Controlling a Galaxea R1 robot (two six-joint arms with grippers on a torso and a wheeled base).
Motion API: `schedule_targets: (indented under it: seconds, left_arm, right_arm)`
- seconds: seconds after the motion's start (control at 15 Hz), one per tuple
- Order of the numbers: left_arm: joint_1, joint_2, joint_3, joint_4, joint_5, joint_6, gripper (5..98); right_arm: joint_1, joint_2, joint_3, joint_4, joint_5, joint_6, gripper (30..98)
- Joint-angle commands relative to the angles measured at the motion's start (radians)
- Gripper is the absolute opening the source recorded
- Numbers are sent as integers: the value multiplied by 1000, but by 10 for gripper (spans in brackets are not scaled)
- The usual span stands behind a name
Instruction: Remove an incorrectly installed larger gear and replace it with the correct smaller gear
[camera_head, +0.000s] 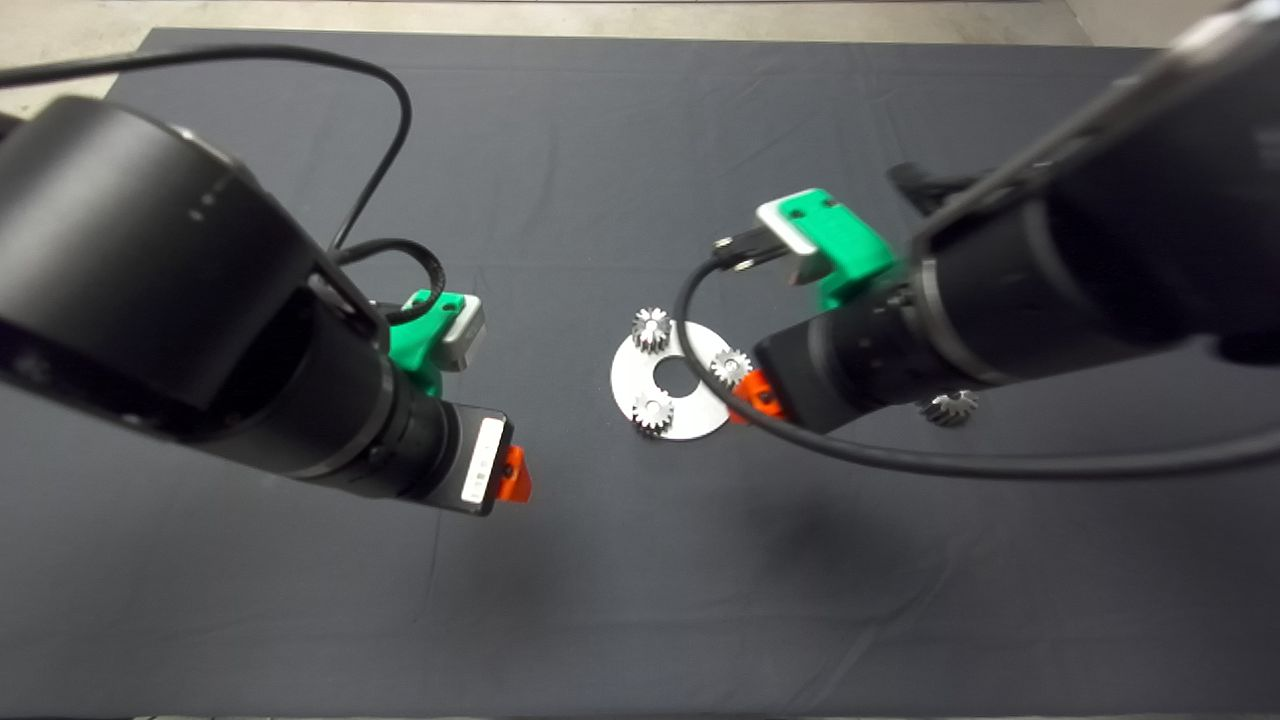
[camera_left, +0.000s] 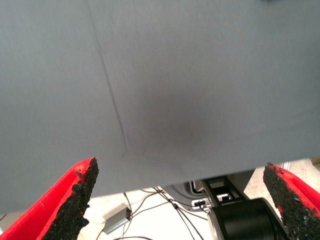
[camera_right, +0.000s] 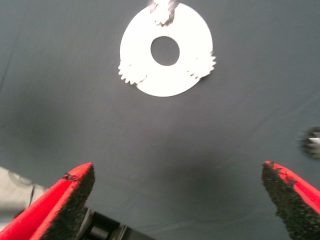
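A round silver plate (camera_head: 690, 410) with a centre hole lies mid-mat. Three smaller gears sit on its rim: one at the far side (camera_head: 651, 328), one on the right (camera_head: 731, 367), one at the near side (camera_head: 652, 412). The larger gear (camera_head: 950, 407) lies on the mat to the right, partly under my right arm. My right gripper (camera_head: 757, 393) hangs open and empty at the plate's right edge. In the right wrist view the plate (camera_right: 192, 35) and the larger gear (camera_right: 312, 142) lie beyond the open gripper (camera_right: 180, 200). My left gripper (camera_head: 513, 474) is open and empty left of the plate.
The dark mat (camera_head: 640, 600) covers the table. The left wrist view shows the mat's edge and floor cables between the open fingers (camera_left: 75, 200), with the mat beyond. A black cable (camera_head: 900, 460) loops below the right arm.
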Motion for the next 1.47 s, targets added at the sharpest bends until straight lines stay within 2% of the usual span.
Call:
schedule_targets:
  seconds: [0.0,0.2,0.27,0.33,0.4,0.53,0.6,0.67,0.8,0.93,1.0,1.2,1.33,1.4]
  left_arm:
    - [-18,12,61,-8,83,-86,841]
    - [-18,47,64,-67,83,-121,841]
    - [-18,31,97,-69,84,-168,841]
    - [-18,10,132,-69,86,-239,841]
    - [-18,-8,156,-69,86,-271,841]
    - [-18,-24,160,-87,84,-279,841]
    - [-18,-35,154,-118,86,-279,841]
    - [-18,-39,153,-127,86,-278,841]
    - [-18,-39,139,-134,84,-278,841]
    - [-18,-39,134,-137,86,-268,841]
    - [-18,-36,99,-138,86,-253,841]
    - [-17,-25,25,-181,83,-114,841]
    - [-17,-25,57,-183,63,-64,841]
    - [-15,-30,89,-175,54,-58,841]
  right_arm:
    - [118,-35,102,132,-97,90,889]
    - [118,-54,165,147,-92,93,889]
    - [118,-55,171,148,-92,97,889]
    - [118,-59,177,145,-90,117,889]
    - [118,-58,194,142,-92,153,889]
    - [112,-52,199,142,-90,186,889]
    - [112,-46,203,142,-88,188,889]
    - [111,-40,204,144,-77,191,889]
    - [106,-41,202,153,-77,194,889]
    - [88,-42,201,179,-78,194,889]
    - [73,-41,199,181,-77,194,888]
    - [46,-46,194,182,-78,196,889]
    - [1,-55,196,188,-80,196,889]
    - [-12,-64,195,188,-80,196,889]
